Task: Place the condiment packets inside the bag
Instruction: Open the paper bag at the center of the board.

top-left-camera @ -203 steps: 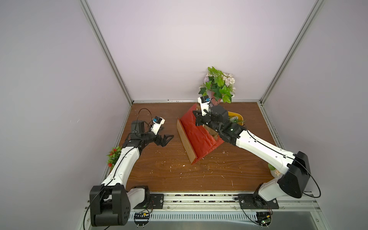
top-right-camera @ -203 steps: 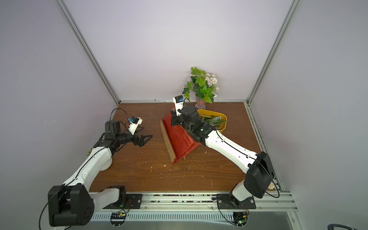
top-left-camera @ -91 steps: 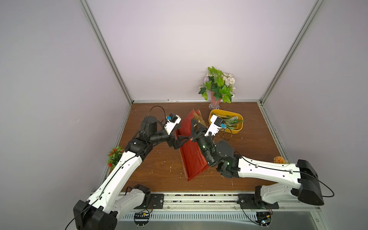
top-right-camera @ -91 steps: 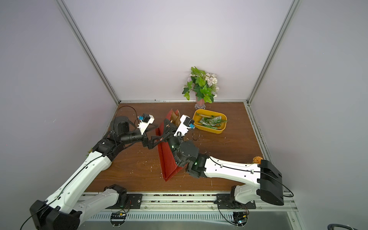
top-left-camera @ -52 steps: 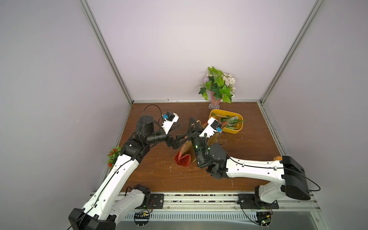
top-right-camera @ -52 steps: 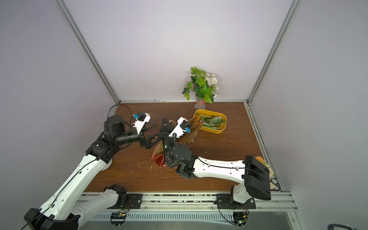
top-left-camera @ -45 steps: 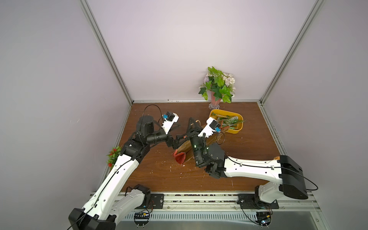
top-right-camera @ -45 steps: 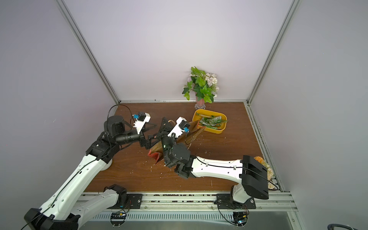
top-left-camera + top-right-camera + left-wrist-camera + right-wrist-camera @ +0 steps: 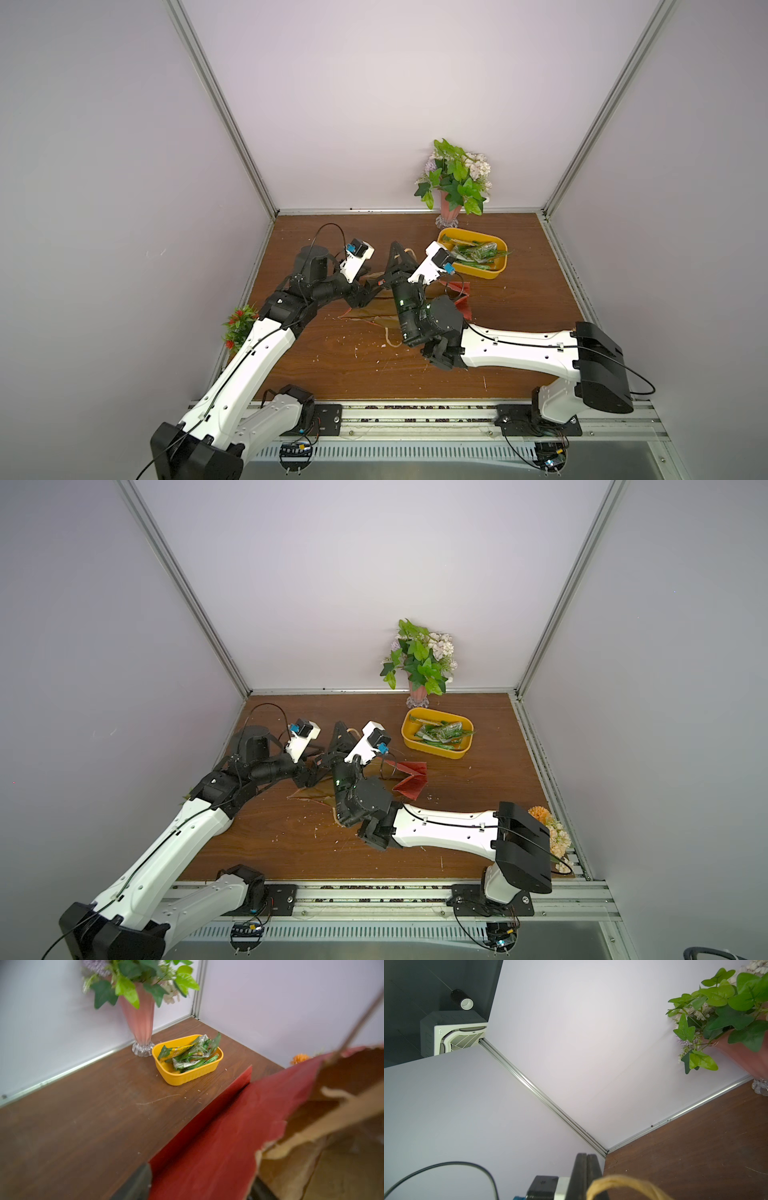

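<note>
The torn red paper bag (image 9: 218, 1126) looks light and floppy, best pinched at its rim; right claw (image 9: 586, 1159) pressed together, left claw (image 9: 197, 1187) closure unclear.

Bright, even, soft light from above in both top views. I see only faint shadows on the table (image 9: 332, 370), no glare. Left wrist view: bag (image 9: 218, 1147) close and blurred, yellow tub (image 9: 193, 1078) sharp. Right wrist view: twine handle (image 9: 623, 1186) out of focus, vase fairly sharp.
</note>
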